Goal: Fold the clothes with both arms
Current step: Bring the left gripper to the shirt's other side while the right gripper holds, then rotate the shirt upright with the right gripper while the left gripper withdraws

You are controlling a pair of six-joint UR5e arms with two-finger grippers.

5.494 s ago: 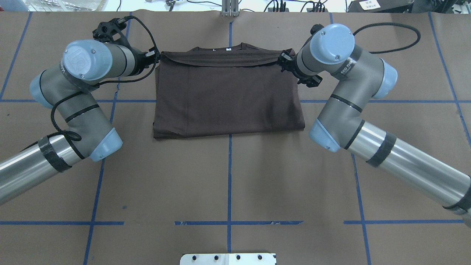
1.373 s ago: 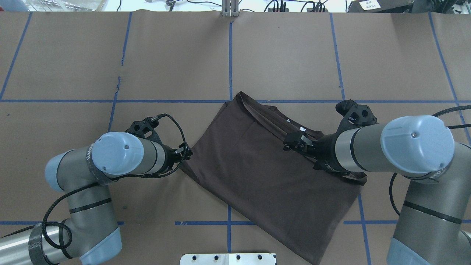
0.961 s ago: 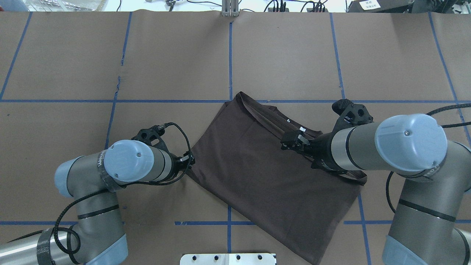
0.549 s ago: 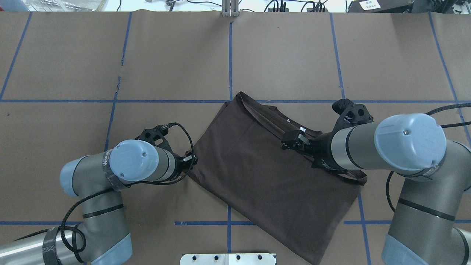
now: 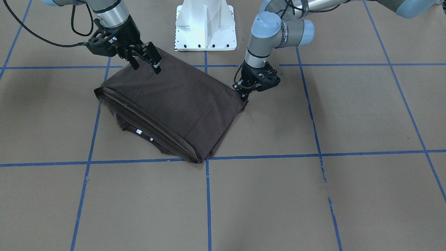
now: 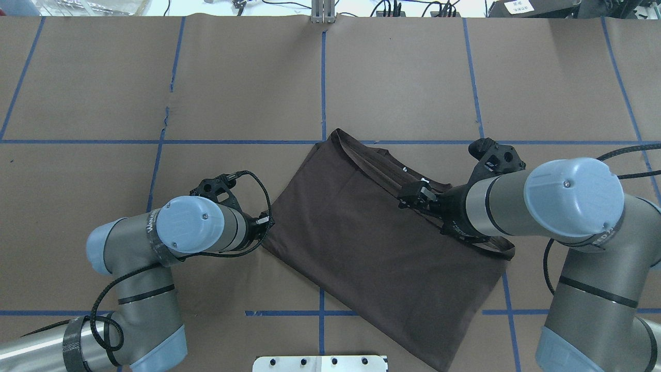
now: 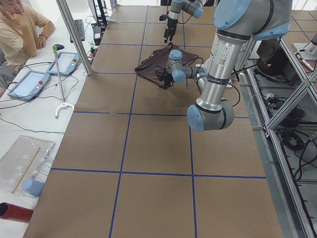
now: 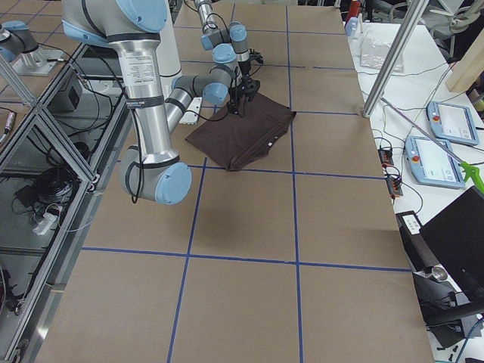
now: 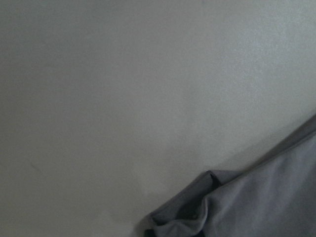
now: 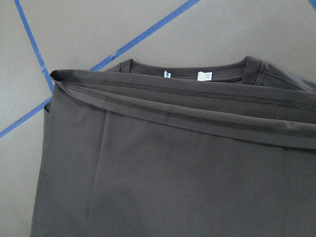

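The dark brown T-shirt (image 6: 372,243) lies folded and turned diagonally on the table, its collar and white neck tags (image 10: 205,75) at the far edge. It also shows in the front view (image 5: 174,101). My left gripper (image 6: 267,225) is low at the shirt's left corner (image 5: 243,93) and looks shut on it. The left wrist view shows that corner bunched up (image 9: 187,217). My right gripper (image 5: 145,63) is open and empty, its fingers spread well above the shirt near the collar end (image 6: 413,195).
The white robot base (image 5: 205,24) stands at the near edge (image 6: 320,363). Blue tape lines cross the brown table paper. An operator (image 7: 20,29) sits beyond the table's far side with tablets (image 7: 64,62) and a metal post (image 7: 74,34).
The shirt was pulled from the far middle toward the robot and turned diagonal. My right gripper has let go of it. In the last second my left gripper closed on its corner.
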